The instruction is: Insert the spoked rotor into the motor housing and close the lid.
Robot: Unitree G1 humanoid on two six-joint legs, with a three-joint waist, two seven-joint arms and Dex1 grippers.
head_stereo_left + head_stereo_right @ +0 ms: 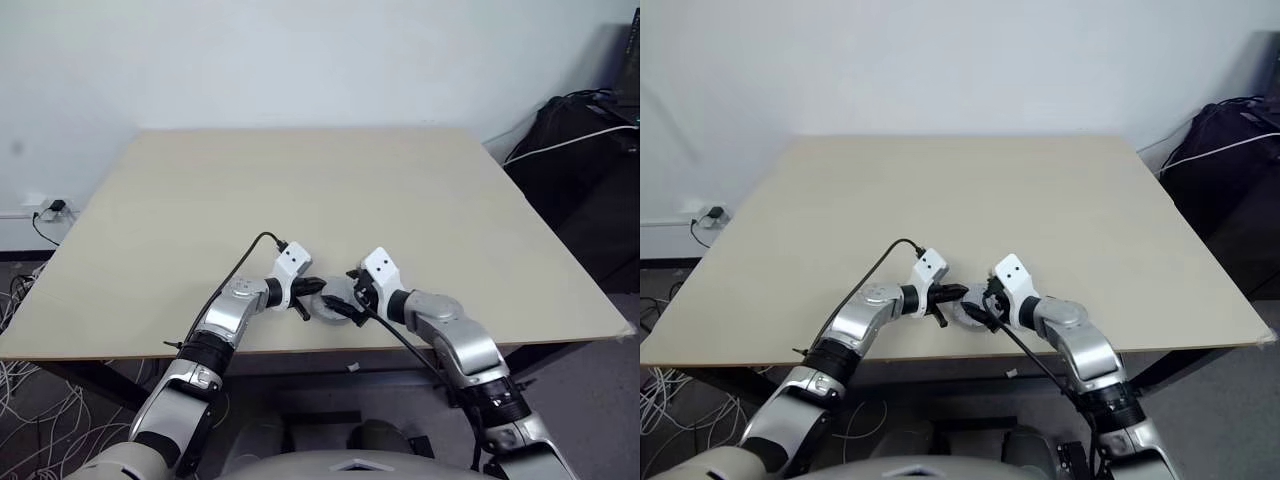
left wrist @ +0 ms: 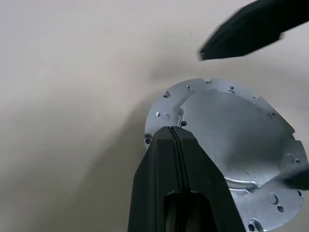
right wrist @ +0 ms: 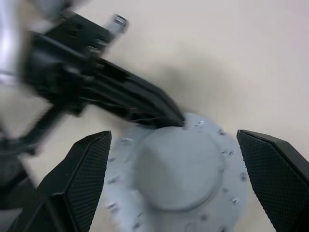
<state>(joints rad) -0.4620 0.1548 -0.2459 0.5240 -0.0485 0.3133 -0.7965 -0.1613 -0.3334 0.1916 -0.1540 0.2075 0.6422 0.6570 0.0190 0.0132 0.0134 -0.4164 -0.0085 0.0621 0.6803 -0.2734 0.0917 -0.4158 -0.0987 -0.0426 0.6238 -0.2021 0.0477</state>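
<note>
The silver lid lies flat near the table's near edge, apparently already on the housing. The left gripper, fingers together, presses its rim; the right gripper hovers spread above. Closing looks nearly finished; next, check the seating.

lab or office, bare worktable, loose floor cables, wall socket

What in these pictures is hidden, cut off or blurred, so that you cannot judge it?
- Under the lid: whether rotor and housing sit there, hidden in both wrist views.
- Lid's near edge: left wrist view, covered by the shut left tool.
- Lid's detail: right wrist view, blurred between the open right tool.
</note>
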